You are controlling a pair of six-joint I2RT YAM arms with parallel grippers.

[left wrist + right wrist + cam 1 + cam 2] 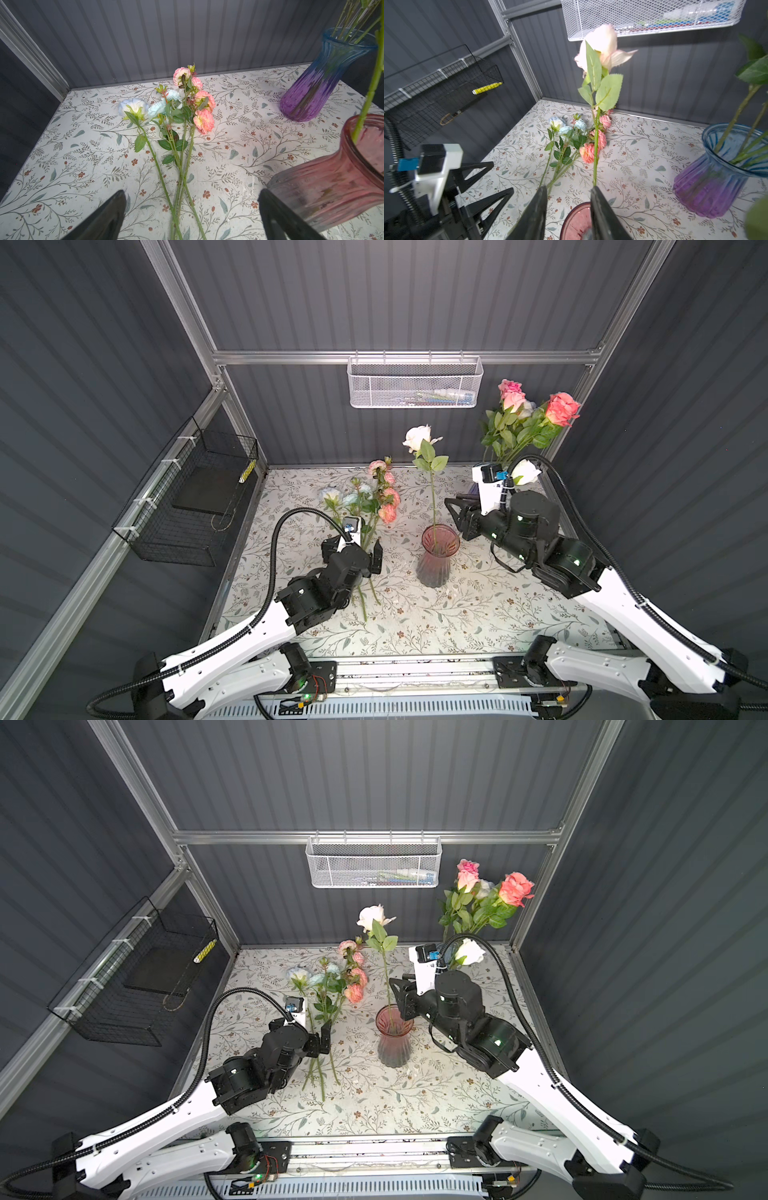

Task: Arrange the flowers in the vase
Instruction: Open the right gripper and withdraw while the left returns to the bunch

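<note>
A pink glass vase [437, 556] [394, 1036] stands mid-table with one white rose [417, 437] [602, 45] upright in it. My right gripper [455, 516] [569, 189] hovers just above and right of the vase rim, open. The rose's stem [595, 149] runs past the tip of one finger and is not clamped. Several flowers [368, 497] [180, 104] in pink and pale blue lie on the table to the left. My left gripper [353, 551] [192, 195] is wide open well above their stems [178, 182], a finger on each side.
A blue-and-purple vase [324, 76] [716, 176] holding several pink and coral roses [528, 414] stands at the back right, behind my right wrist. A white mesh basket [413, 383] hangs on the back wall. A black wire basket [187, 497] hangs on the left wall.
</note>
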